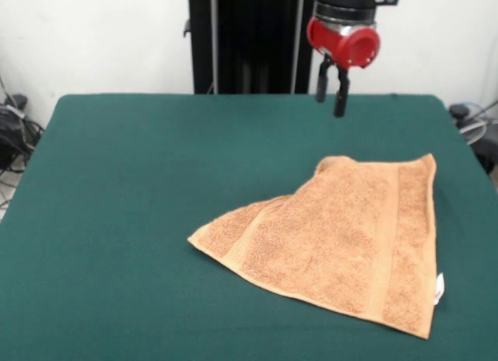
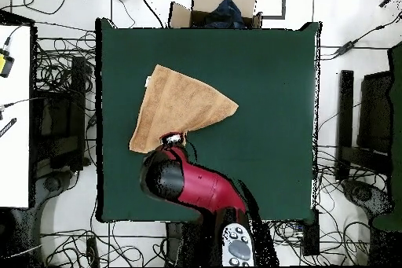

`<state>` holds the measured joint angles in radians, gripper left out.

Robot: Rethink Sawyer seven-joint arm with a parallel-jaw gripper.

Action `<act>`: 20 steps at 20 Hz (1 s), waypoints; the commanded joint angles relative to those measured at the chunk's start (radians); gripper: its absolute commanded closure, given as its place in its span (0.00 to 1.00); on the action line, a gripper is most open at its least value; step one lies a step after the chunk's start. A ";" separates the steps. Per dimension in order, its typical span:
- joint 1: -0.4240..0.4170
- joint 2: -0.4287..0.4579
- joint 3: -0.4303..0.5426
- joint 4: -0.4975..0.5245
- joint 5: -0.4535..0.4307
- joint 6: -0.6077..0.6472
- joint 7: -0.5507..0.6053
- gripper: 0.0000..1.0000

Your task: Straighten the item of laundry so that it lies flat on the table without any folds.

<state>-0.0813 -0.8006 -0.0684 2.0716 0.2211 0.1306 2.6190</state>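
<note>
The towel (image 1: 342, 240) lies on the green tabletop (image 1: 140, 205), right of centre in the front view and reaching toward the near edge. It isn't flat: one side is folded over, so it tapers to a point at the left, with a straight banded edge on the right and a small white tag (image 1: 440, 288) near the lower right corner. Up behind it, the claw (image 1: 331, 87) hangs in the air above the tabletop's far side, clear of the cloth, its two dark fingers slightly parted and holding nothing.

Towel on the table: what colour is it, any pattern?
Light orange-tan terry towel with plain woven border bands, clearest in the front view.
</note>
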 commanded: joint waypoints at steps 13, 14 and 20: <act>0.017 0.250 0.115 -0.152 -0.026 -0.198 0.094 0.00; 0.019 0.266 0.125 -0.162 -0.018 -0.218 0.105 0.00; -0.021 0.329 0.200 -0.204 -0.030 -0.292 0.125 0.00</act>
<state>-0.0794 -0.5664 -0.0310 1.9421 0.2039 -0.0886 2.6190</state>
